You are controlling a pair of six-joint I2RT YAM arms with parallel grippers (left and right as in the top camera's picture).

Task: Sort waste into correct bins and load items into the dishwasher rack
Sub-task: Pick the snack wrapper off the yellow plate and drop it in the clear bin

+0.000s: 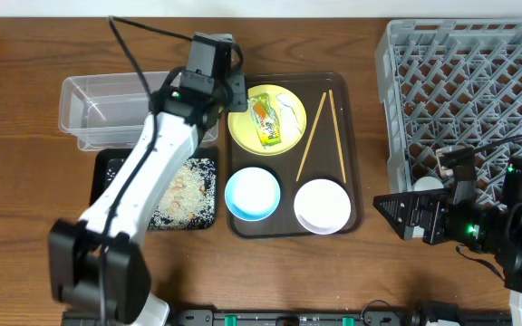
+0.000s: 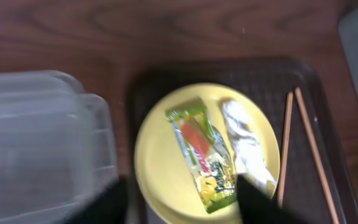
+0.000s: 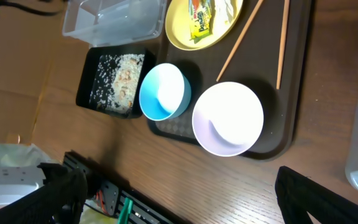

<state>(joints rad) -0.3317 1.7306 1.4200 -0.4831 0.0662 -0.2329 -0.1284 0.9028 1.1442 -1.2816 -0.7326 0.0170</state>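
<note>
Hovering above the yellow plate (image 1: 267, 119), the left gripper (image 2: 182, 202) is positioned so that the printed wrapper (image 2: 202, 157) lies between its dark fingertips (image 2: 258, 200), which are seen apart at the bottom of the left wrist view. Nothing is held by it; the jaws are parted and empty, and the wrapper lies flat on the plate. The crumpled paper scrap (image 2: 244, 143) is lying just beside the wrapper, touching or nearly touching it, so a clean pinch on one piece alone is judged to need care.

The plate is set at the back of the dark brown serving tray (image 1: 347, 95), with the light-blue bowl (image 1: 252, 193) and the white bowl (image 1: 323, 206) side by side at the front and the two chopsticks (image 1: 324, 131) laid along the right part. The dishes are thus grouped on the tray, well apart from the dishwasher rack (image 1: 478, 81) at the right, into which none of them is loaded yet.

The clear tub (image 1: 107, 109) is placed just left of the plate, within easy reach of the left arm, and appears empty. In front of it the black tray (image 1: 107, 163) is already holding the rice grains and crumbs (image 1: 184, 190).

The right gripper (image 3: 179, 193) is held spread wide and empty near the rack's front, away from the tray, probably so the left arm's work is not obstructed.
</note>
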